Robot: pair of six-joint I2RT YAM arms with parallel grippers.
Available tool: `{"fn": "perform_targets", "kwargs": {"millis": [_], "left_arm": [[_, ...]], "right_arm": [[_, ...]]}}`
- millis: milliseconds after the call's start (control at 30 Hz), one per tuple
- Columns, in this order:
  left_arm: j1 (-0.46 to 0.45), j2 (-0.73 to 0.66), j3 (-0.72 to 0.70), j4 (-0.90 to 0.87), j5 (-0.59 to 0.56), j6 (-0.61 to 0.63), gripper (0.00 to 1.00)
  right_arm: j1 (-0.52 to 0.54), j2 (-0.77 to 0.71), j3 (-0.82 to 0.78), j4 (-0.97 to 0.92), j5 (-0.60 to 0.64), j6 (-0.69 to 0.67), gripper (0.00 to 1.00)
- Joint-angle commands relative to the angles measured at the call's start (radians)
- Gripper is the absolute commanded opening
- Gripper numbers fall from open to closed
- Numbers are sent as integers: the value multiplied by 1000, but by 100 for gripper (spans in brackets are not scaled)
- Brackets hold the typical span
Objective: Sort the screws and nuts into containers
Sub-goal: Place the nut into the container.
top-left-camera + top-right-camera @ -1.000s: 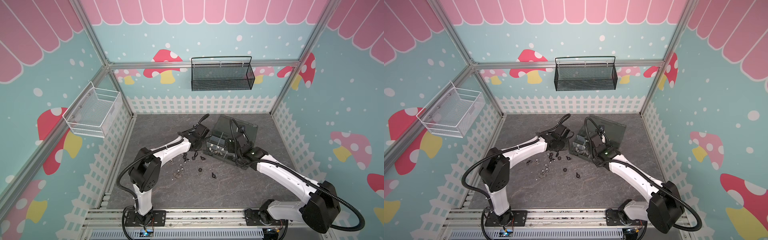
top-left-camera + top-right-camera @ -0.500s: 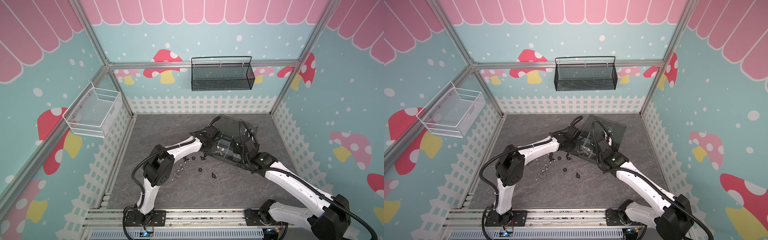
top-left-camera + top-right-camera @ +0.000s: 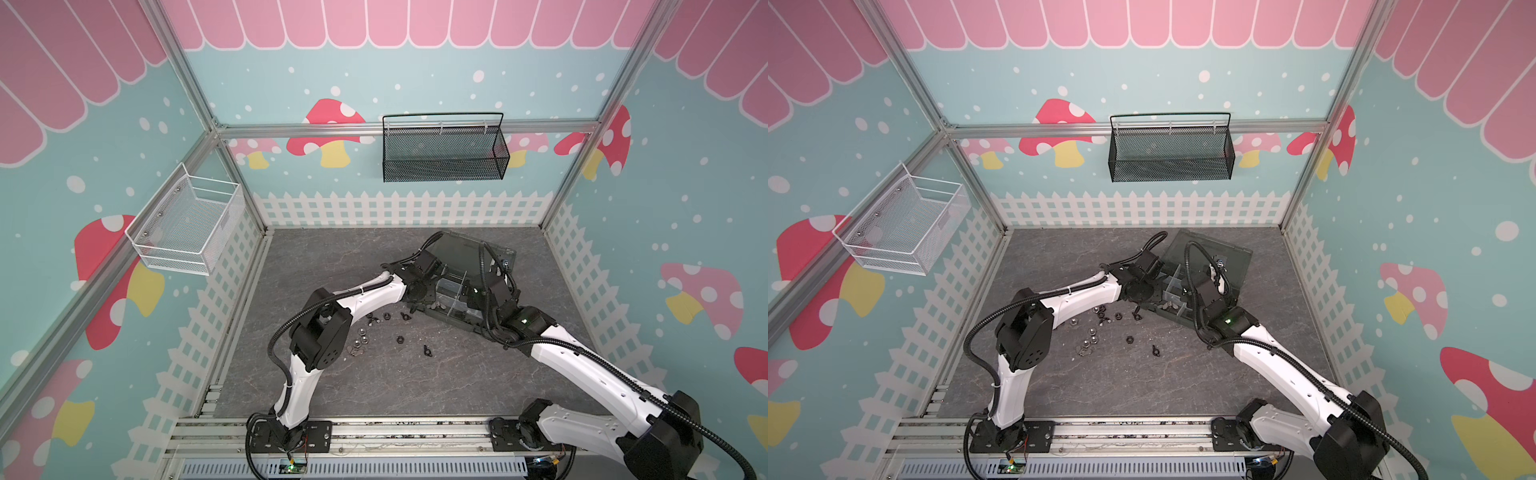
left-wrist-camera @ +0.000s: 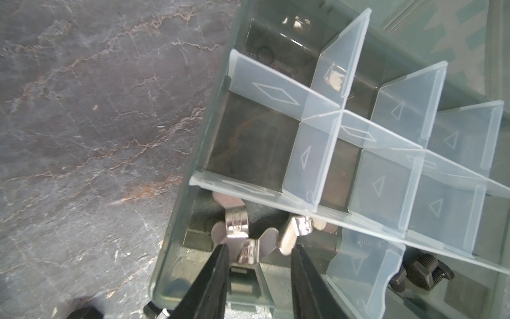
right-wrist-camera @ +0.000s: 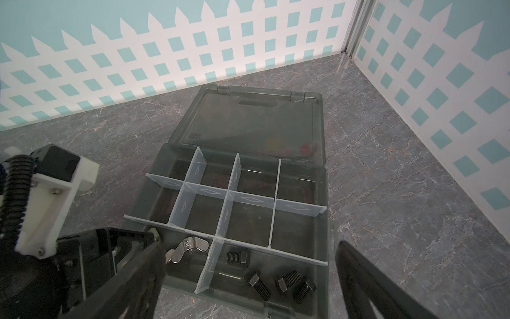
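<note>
The containers are cells of a dark grey organizer box [image 3: 455, 305] [image 5: 325, 193], lid open. My left gripper [image 4: 260, 248] reaches into its corner cell, jaws apart. A silver wing nut [image 4: 242, 243] lies just past the fingertips against one finger, with a second one [image 4: 296, 230] beside it. Several black screws [image 5: 259, 281] lie in the neighbouring cell. My right gripper [image 5: 249, 245] hovers wide open above that side of the box, holding nothing. In both top views loose silver nuts [image 3: 358, 331] [image 3: 1091, 331] and black pieces [image 3: 400, 339] [image 3: 1130, 339] lie on the table left of the box.
A black mesh basket [image 3: 444, 153] hangs on the back wall and a white wire basket [image 3: 187, 226] on the left wall. The two arms stand close together over the box. A black winged piece [image 3: 428, 351] lies apart from the pile.
My left gripper has moved right from the loose pile to the box's corner cell. My right arm has shifted a little to the right above the box.
</note>
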Motion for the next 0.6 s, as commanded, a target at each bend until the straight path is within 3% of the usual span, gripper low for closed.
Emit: {"fn": "perform_targets", "kwargs": {"millis": [0,233,567], "left_arm": [[-4,-46,-17,2,-12,-11,38],[-3,-208,-187,37,-87,-37,37],[4,-503,-543,21,-203,-111,38]], "right_arm": [[-3,-17,-10,-3,9,21,97],[-3,-12,-9,8,-5,6,97],[-3,0,-6,41,-28,-24,97]]}}
